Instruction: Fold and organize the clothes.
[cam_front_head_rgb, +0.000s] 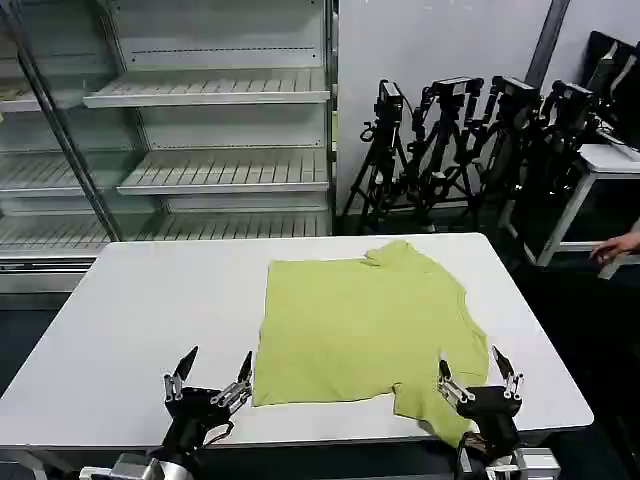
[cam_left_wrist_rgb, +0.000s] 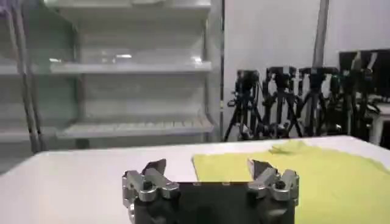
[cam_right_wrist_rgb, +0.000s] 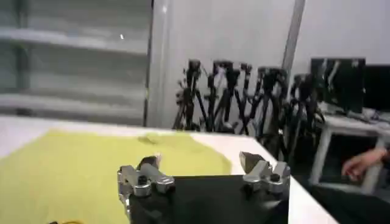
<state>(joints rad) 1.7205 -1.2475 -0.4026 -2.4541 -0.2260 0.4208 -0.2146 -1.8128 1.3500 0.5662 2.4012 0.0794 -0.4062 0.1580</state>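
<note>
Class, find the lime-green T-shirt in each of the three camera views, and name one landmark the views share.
Head view: T-shirt lies mid-table, between the grippers.
Left wrist view: T-shirt spreads beyond the left gripper, toward the tripods.
Right wrist view: T-shirt spreads beyond the right gripper, toward the shelving.
Shared landmark: black tripods by the wall.

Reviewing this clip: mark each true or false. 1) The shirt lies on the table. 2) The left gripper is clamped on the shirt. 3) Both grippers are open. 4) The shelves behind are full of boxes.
1) True: the lime T-shirt lies spread on the white table.
2) False: the left gripper is open over bare table beside the shirt.
3) True: the right gripper is open too, at the shirt's near corner.
4) False: the shelves look bare.
</note>
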